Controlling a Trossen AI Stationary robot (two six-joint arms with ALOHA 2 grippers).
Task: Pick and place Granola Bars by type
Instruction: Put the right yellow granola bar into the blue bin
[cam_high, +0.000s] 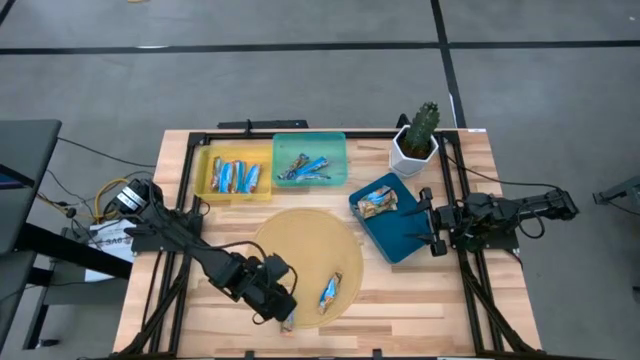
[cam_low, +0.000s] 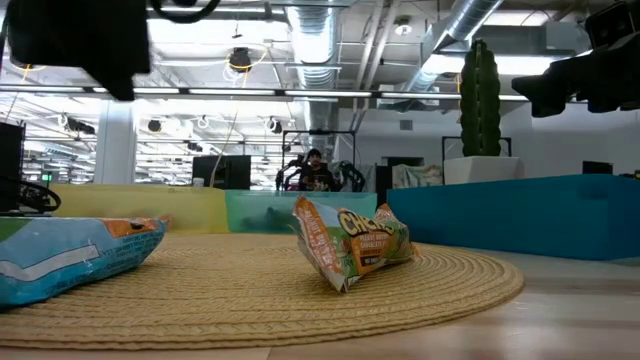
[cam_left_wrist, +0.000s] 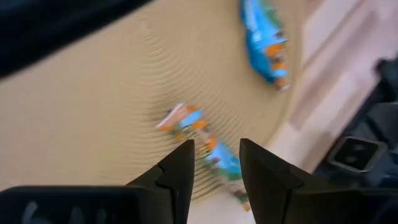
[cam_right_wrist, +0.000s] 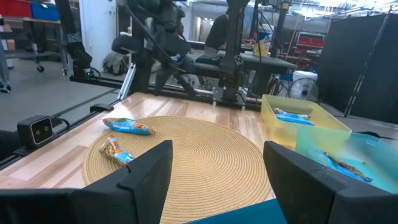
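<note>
The left tool (cam_high: 284, 312) is hovering half open and empty over a bar (cam_high: 287, 322) at the mat's (cam_high: 300, 240) near edge. The right tool (cam_high: 432, 228) is waiting partly open at the desk's (cam_high: 400, 300) right edge.

Dark jointed arms, blunt black fingers (cam_left_wrist: 180, 177)

Seen from above, the left pincer (cam_high: 283, 312) covers most of a granola bar (cam_high: 287, 323) at the woven mat's (cam_high: 300, 235) near rim; only its end shows. The bars in the teal tray (cam_high: 310, 160) overlap too tightly to count. The blue-wrapped bar (cam_low: 60, 262) is cut off at the low view's edge.
</note>
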